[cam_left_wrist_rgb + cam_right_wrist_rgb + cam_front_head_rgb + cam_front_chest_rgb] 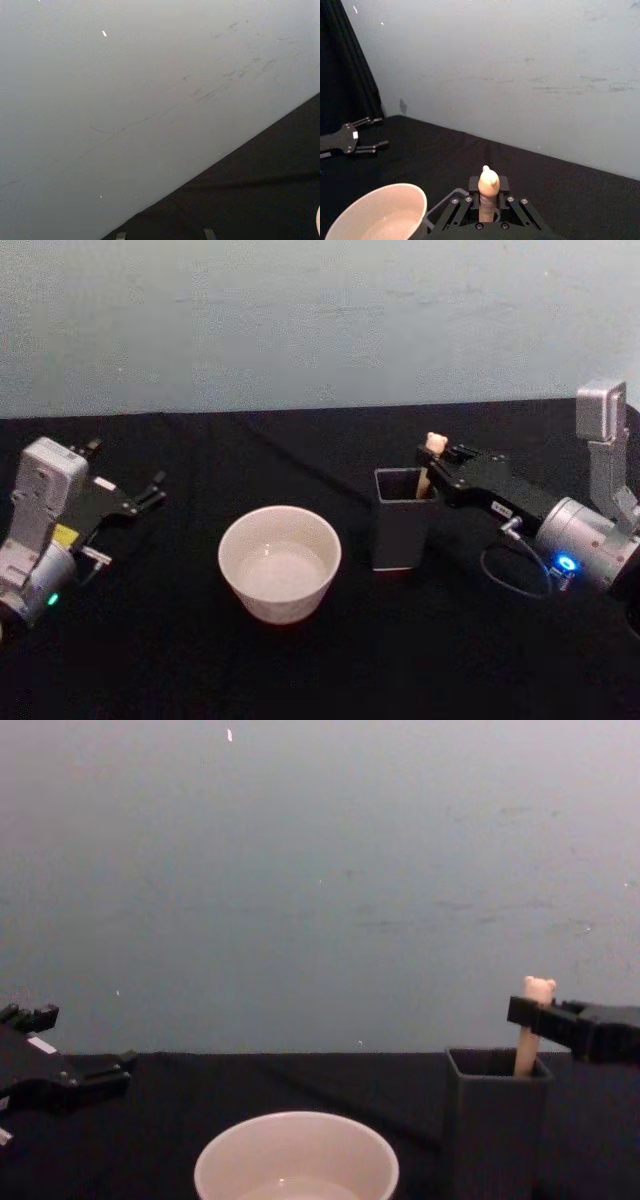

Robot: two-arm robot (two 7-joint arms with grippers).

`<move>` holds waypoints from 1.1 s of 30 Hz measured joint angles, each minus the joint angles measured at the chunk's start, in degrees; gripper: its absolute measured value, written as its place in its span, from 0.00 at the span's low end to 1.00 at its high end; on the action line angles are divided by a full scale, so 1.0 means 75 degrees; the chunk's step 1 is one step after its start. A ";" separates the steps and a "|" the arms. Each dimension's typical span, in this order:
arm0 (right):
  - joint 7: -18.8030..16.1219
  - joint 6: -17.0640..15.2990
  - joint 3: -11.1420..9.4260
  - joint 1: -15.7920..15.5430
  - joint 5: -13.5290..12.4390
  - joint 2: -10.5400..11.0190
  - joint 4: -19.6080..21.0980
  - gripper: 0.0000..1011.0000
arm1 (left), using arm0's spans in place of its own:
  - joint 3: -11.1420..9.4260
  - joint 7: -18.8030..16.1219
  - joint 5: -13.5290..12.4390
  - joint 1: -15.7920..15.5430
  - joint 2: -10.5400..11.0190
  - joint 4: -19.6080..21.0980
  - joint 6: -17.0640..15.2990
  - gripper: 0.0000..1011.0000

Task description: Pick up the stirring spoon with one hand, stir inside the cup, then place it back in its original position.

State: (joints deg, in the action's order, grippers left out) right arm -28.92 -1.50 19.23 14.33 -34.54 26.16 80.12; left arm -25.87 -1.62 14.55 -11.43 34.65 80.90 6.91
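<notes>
Looking down from the head camera, I am seeing the right gripper (pixel 440 462) reaching in from the right side of the dark holder (pixel 400 525) and hanging just over its open top. Its jaws are clenched on the stirring spoon (pixel 430 472), squeezing the beige handle just under the little bear head (pixel 539 988). The spoon is standing almost straight up inside the holder, close to the holder's right wall, and its lower part is hiding down inside. The bear head is poking up above the jaws.

The holder is standing upright on the black worktop (pixel 300 680). The cup (pixel 280 605) is sitting just beside the holder, on the holder's left and a bit nearer to me. It is upright, and the two are not touching. I am seeing something pale and shiny in the bottom of the cup, but I cannot tell what it is.

The left gripper (pixel 155 490) is resting far off to the left of the holder, past the cup, low near the worktop. Its jaws are released, with a gap between the two fingers, and they are gripping nothing.

Behind the holder, the worktop is running back to a pale grey wall (pixel 300 320).
</notes>
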 joint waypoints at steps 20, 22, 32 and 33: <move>0.0150 -0.0042 -0.0186 0.0017 -0.0458 0.0196 0.0858 0.21 | 0.0000 0.0000 0.0000 0.0000 0.0000 0.0000 0.0000 0.99; 0.0156 0.0007 -0.0186 0.0072 -0.0485 0.0180 0.0891 0.21 | 0.0001 0.0000 0.0000 0.0000 0.0000 0.0000 0.0000 0.99; 0.0073 0.0169 -0.0097 0.0412 -0.0583 0.0066 0.0880 0.21 | 0.0000 0.0000 0.0000 0.0000 0.0000 0.0000 0.0000 0.99; 0.0063 0.0176 -0.0083 0.0440 -0.0588 0.0056 0.0873 0.21 | 0.0000 0.0000 0.0000 0.0000 0.0000 0.0000 0.0000 0.99</move>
State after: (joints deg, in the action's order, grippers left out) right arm -28.45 -0.18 18.60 17.64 -38.95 26.58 86.67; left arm -25.86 -1.62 14.55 -11.43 34.65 80.90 6.91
